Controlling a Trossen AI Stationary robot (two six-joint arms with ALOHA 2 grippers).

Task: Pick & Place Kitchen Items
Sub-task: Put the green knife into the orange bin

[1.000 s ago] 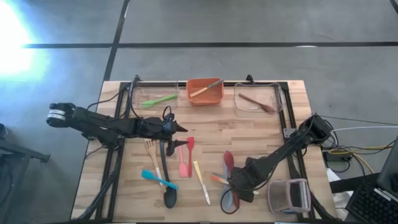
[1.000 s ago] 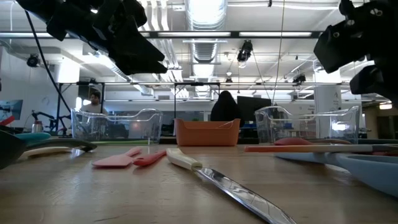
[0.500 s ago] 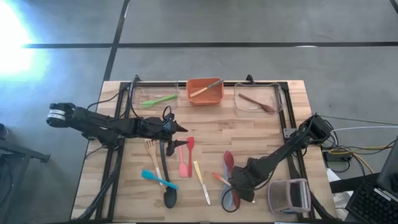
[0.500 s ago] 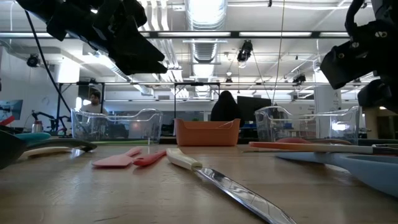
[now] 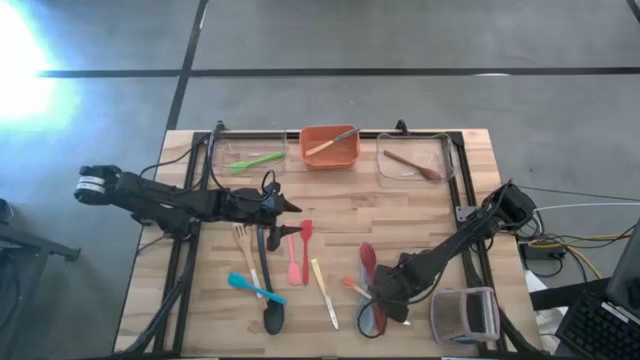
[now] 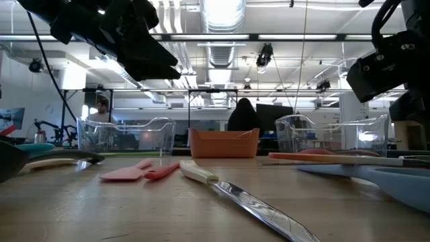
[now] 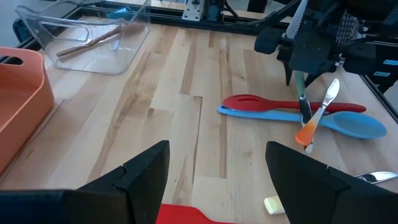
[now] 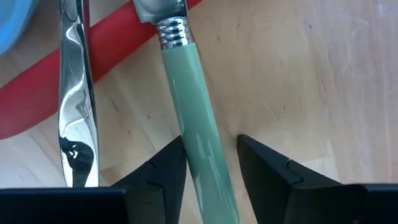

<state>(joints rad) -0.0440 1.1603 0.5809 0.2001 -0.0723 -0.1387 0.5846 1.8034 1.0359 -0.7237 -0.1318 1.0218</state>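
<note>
**Right gripper closing in on a green-handled utensil**

The right gripper [image 8: 211, 168] sits low over the pale butcher-block wooden table [image 5: 420, 205], near its front right. Its two dark, matte fingers [image 8: 155, 171] flank a glossy pale-green cylindrical handle with a ribbed metal collar [image 8: 198, 124] — close on each side, though whether they pinch it yet I cannot tell. Beside this lie a mirror-bright steel knife blade and a smooth red spoon [image 7: 280, 103], the latter just beside a flat blue spoon [image 7: 348, 121].

The left gripper [image 7: 214, 174] hangs above the table's left middle, jaws spread and holding nothing.

Other slim utensils lie scattered at front centre: a pink spatula [image 5: 293, 262], a red spatula [image 5: 305, 237], a black ladle [image 5: 270, 295], a teal spoon [image 5: 250, 287] and a cream-handled knife [image 5: 324, 293].
</note>
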